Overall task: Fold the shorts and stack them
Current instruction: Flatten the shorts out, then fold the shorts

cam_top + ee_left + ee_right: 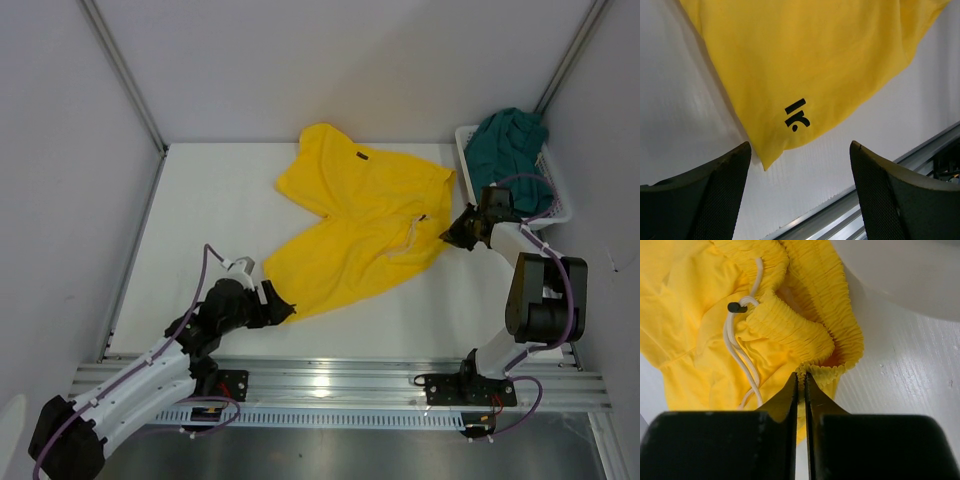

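1. The left gripper (800, 147) stood released, jaws wide apart, with nothing between them. A hem corner of the yellow shorts (360, 225), bearing the dark logo (796, 116), lay flat on the table (210, 220) just ahead of its fingertips and apart from them.
2. The yellow shorts spread from that corner across to the right gripper (801, 377), mostly flat, with one leg reaching away from both grippers.
3. The right gripper was clenched on the edge of the gathered waistband (805, 335). The white drawstring (740, 355) lay just left of its tips, outside the pinch.
4. The dark teal shorts (510, 150) lay bunched in the white basket (560, 205), just beyond the right gripper and apart from it.
5. Handling, as a judgement: the fabric looked light, soft and limp, so it would likely sag and trail when lifted. Hem corners and the thicker waistband appeared to be the soundest holds. A shallow pinch on a single thin layer could slip.
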